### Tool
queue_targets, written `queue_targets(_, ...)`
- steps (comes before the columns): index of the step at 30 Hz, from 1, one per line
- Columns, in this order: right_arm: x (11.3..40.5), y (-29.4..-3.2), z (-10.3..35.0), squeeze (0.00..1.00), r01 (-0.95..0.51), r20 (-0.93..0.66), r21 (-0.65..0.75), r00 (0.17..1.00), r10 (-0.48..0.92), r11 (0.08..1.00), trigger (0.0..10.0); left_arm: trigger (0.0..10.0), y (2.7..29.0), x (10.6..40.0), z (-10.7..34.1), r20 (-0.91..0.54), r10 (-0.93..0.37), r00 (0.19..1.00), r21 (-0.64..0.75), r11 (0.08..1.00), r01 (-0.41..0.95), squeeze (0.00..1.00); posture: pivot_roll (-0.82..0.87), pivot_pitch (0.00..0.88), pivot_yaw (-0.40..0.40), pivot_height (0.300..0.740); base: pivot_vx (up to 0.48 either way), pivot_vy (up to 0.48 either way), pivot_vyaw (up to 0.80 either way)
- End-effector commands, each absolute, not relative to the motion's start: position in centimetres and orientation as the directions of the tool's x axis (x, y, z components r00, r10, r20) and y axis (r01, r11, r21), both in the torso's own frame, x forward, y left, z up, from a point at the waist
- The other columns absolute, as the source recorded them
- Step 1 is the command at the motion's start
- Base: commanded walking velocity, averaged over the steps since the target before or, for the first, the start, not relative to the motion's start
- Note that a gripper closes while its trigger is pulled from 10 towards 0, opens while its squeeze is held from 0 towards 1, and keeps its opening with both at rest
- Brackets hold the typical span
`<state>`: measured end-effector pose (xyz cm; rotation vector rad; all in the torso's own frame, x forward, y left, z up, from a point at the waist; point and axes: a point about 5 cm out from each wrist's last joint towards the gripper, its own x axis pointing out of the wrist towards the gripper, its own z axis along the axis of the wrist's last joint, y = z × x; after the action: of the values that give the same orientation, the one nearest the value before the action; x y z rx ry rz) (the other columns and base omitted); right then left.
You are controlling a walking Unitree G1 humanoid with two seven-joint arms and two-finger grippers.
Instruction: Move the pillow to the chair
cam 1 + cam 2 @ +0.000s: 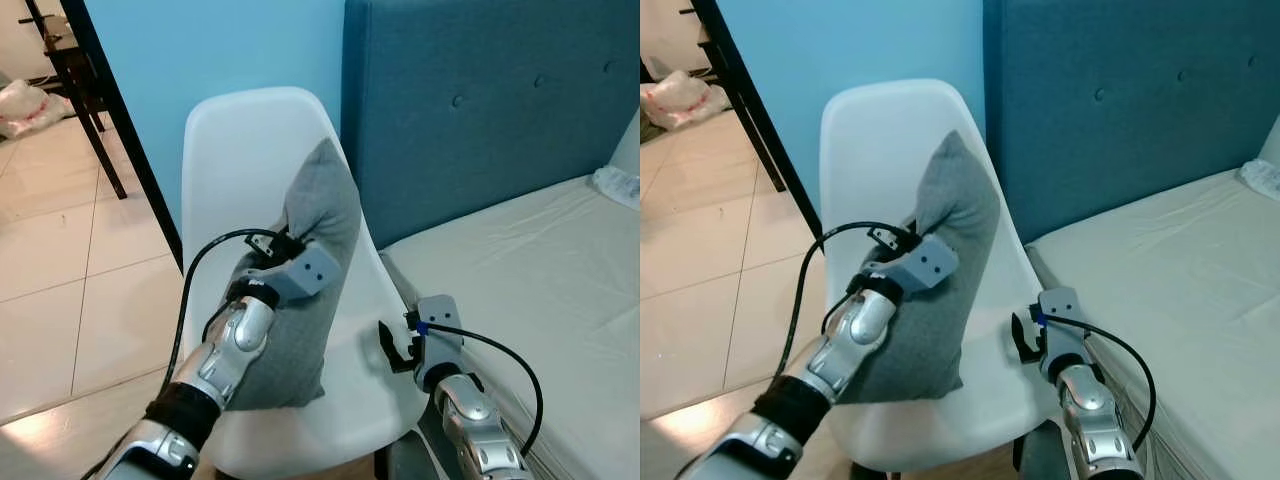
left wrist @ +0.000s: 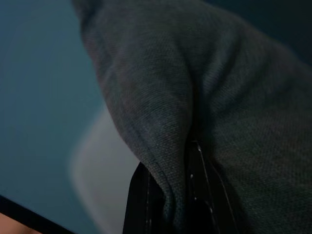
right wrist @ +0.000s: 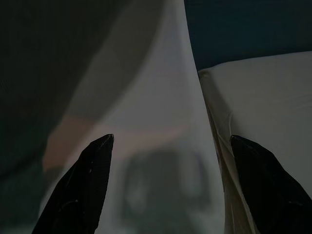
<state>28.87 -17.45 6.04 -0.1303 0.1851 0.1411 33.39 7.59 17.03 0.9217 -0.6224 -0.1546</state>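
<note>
**Mara:** Pillow's whereabouts first: where does it sit?

**Theo:** The grey pillow (image 1: pixel 310 270) is held on edge above the seat of the white shell chair (image 1: pixel 245 140), its top corner clear of the backrest. The chair stands on the tiled floor (image 1: pixel 60 250), just beside the bed (image 1: pixel 540 280) with its blue upholstered headboard (image 1: pixel 480 100).

**Mara:** Why upright rather than flat?

**Theo:** Probably because the left gripper (image 2: pixel 168 195) has it by one edge. The left wrist view shows a fold of grey fabric pinched between the two black fingers (image 2: pixel 202 190), so they are closed on the cloth and appear to hold the pillow up and carry it. Released, it may slump against the backrest or drop onto the seat.

**Mara:** And the other arm?

**Theo:** The right gripper (image 3: pixel 168 161) hovers low at the chair's bed-side edge, fingers spread wide and gripping nothing. Between them its wrist view looks along the chair's white rim, with the mattress edge on one side and the pillow as a dark mass on the other.

**Mara:** So the pillow relative to the fingers?

**Theo:** Clamped within the left pair at its edge; near the right pair but apart from them. Judging by this, the pillow is still held above the chair, and lowering it onto the seat and letting go are what remain.
</note>
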Motion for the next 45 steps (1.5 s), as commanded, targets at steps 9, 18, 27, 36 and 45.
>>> queue_targets(9, 28.7, -17.1, 5.8, 0.0, -0.152, -0.206, -0.099, 0.97, 0.129, 0.983, 10.0, 10.0, 5.6, 32.8, 17.5, 0.507, -0.512, 0.694, 0.858, 0.378, -0.348, 0.0, -0.18, 0.072, 0.045, 0.585, 0.0, 0.0, 0.0)
queue_targets(18, 28.4, -17.1, 5.7, 0.0, -0.148, -0.208, -0.092, 0.97, 0.126, 0.985, 10.0, 10.0, 5.9, 32.1, 11.0, 0.286, -0.536, 0.794, 0.956, 0.216, -0.199, 0.0, -0.19, 0.077, 0.051, 0.585, 0.0, 0.0, 0.0)
queue_targets(27, 28.2, -17.1, 5.6, 0.0, -0.148, -0.214, -0.088, 0.969, 0.127, 0.985, 10.0, 10.0, 8.9, 32.2, 5.6, -0.031, -0.351, 0.936, 0.989, 0.122, 0.079, 0.0, -0.19, 0.089, 0.056, 0.585, 0.0, 0.0, 0.0)
queue_targets(36, 27.9, -17.1, 5.6, 0.0, -0.149, -0.217, -0.086, 0.968, 0.127, 0.985, 10.0, 10.0, 11.2, 32.4, 4.0, -0.171, -0.146, 0.974, 0.907, 0.363, 0.214, 0.0, -0.19, 0.094, 0.059, 0.585, 0.0, 0.0, 0.0)
queue_targets(45, 28.0, -16.7, 5.8, 0.0, -0.18, -0.21, -0.071, 0.964, 0.162, 0.981, 10.0, 10.0, 11.2, 32.6, 4.1, -0.25, -0.058, 0.967, 0.506, 0.844, 0.181, 1.0, -0.19, 0.09, 0.058, 0.585, 0.0, 0.0, 0.0)
